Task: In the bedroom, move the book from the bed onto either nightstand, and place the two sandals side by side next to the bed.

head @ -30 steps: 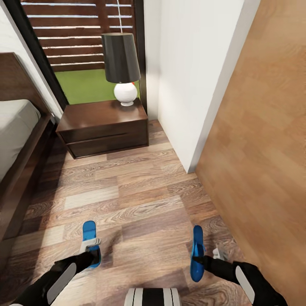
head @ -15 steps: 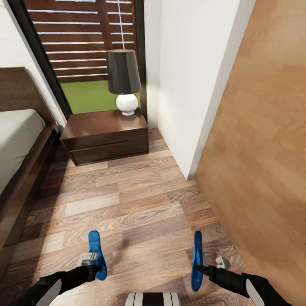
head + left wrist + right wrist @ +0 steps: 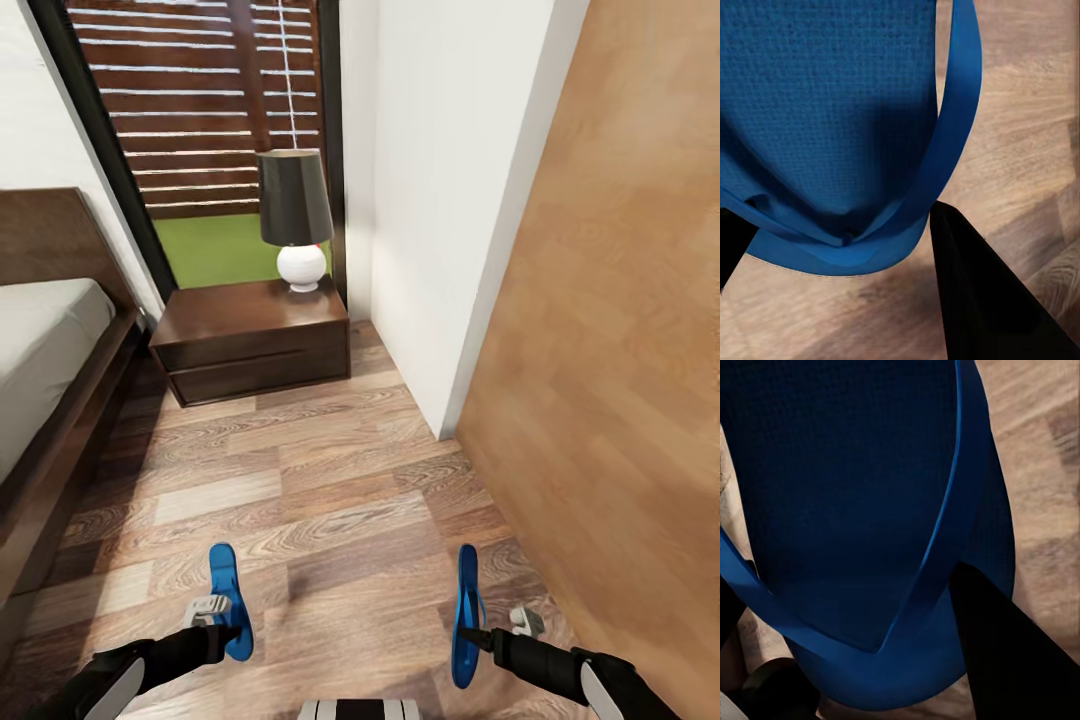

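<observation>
I hold one bright blue sandal in each hand above the plank floor. My left gripper (image 3: pixel 228 628) is shut on the left sandal (image 3: pixel 228 592), whose strap side faces up. My right gripper (image 3: pixel 470 636) is shut on the right sandal (image 3: pixel 465 612), which hangs on edge. Up close, the left sandal (image 3: pixel 832 120) and the right sandal (image 3: pixel 862 510) each sit between dark fingers. The bed (image 3: pixel 40 370) lies along the left, its pale mattress showing. A dark nightstand (image 3: pixel 255 338) stands beside the bed at the far wall. The book is out of view.
A black-shaded lamp with a white round base (image 3: pixel 297 222) stands on the nightstand. A white wall corner (image 3: pixel 445 300) and a tall light wood panel (image 3: pixel 620 380) close in the right side. A dark-framed window (image 3: pixel 190 110) is behind the nightstand.
The head view has tilted and drawn back: nightstand, lamp and bed sit lower and farther. Both sandals stay gripped; the left one still reaches about as far forward past the gripper.
</observation>
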Available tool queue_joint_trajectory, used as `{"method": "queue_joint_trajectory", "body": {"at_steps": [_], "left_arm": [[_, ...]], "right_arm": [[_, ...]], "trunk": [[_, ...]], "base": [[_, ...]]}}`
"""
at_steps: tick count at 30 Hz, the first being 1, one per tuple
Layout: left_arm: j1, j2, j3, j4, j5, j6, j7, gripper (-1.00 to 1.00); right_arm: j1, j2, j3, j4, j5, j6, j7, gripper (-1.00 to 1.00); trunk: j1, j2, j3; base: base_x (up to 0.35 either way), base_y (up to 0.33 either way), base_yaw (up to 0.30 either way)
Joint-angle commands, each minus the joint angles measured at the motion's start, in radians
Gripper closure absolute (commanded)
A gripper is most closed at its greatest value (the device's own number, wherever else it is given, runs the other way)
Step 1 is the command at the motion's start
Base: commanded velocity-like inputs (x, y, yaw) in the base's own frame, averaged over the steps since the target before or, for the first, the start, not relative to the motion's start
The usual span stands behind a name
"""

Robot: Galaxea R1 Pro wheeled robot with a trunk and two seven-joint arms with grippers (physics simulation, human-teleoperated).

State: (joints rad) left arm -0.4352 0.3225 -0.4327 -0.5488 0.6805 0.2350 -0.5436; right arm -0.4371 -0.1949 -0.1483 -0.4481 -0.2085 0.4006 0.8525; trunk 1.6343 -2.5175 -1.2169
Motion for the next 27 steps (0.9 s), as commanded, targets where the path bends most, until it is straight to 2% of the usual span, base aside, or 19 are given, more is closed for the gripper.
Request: {"method": "queue_joint_trajectory", "body": {"at_steps": [1,27], "left_arm": [[0.000,0.001,-0.004,-0.001,0.009,0.006,0.002,1.00],[0.000,-0.005,-0.006,0.006,0.011,0.006,0.004,1.00]], "right_arm": [[0.000,0.000,-0.002,0.000,-0.005,0.008,0.002,1.00],[0.000,0.000,-0.002,0.000,-0.007,-0.055,-0.006,1.00]], "trunk": [[-0.001,0.000,0.003],[-0.012,0.006,0.104]], "base": [[0.000,0.000,0.000],[0.000,0.000,0.000]]}}
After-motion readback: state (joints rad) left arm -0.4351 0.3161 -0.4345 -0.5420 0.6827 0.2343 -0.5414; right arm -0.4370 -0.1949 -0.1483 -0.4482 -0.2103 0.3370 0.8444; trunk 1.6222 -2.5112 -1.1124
